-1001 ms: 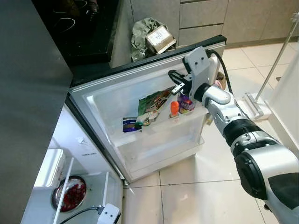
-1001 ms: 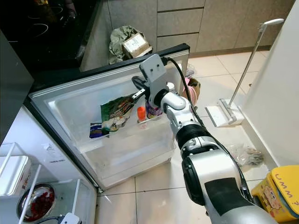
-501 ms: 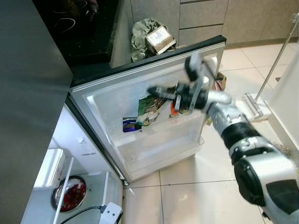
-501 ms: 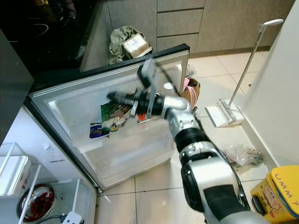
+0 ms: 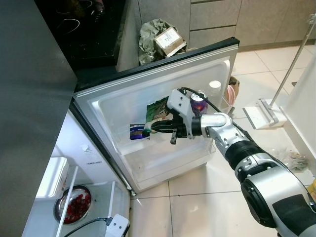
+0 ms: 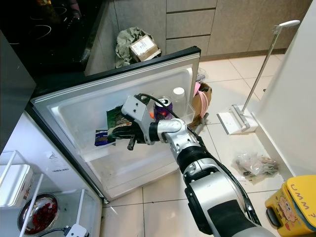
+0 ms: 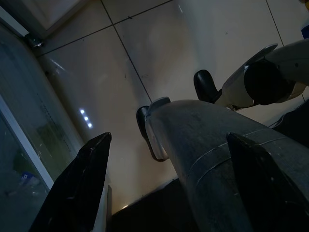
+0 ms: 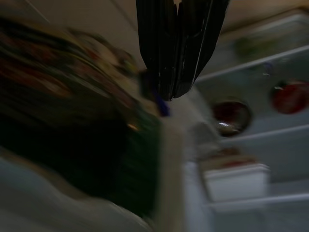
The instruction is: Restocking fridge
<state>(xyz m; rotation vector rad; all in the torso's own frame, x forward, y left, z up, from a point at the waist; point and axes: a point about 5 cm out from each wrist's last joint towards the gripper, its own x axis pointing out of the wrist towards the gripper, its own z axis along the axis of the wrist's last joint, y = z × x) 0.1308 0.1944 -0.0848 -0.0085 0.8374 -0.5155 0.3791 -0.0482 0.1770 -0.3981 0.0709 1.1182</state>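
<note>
My right gripper (image 5: pixel 150 130) reaches into the open fridge door's shelf (image 5: pixel 163 150), pointing towards the hinge side. Its black fingers (image 8: pixel 176 46) lie pressed together, shut, right beside the lower edge of a green snack packet (image 5: pixel 159 109); blur hides whether they touch it. A small blue packet (image 5: pixel 137 131) lies just beyond the tips. Behind the wrist, a purple can (image 5: pixel 198 98) and a white-capped bottle (image 5: pixel 215 87) stand on the same shelf. My left gripper (image 7: pixel 169 193) hangs idle over the tiled floor, fingers wide apart, open.
Inside the fridge at lower left are a bowl of red fruit (image 5: pixel 74 205) and a white container (image 5: pixel 52 177). A floor sweeper (image 5: pixel 266 111) stands to the right of the door, with a yellow box (image 6: pixel 296 200) nearer. A bag and carton (image 5: pixel 163 39) lie behind the door.
My right arm swung down from above the shelf and turned left, ending low beside the green packet. The can and the white-capped bottle came into sight behind it.
</note>
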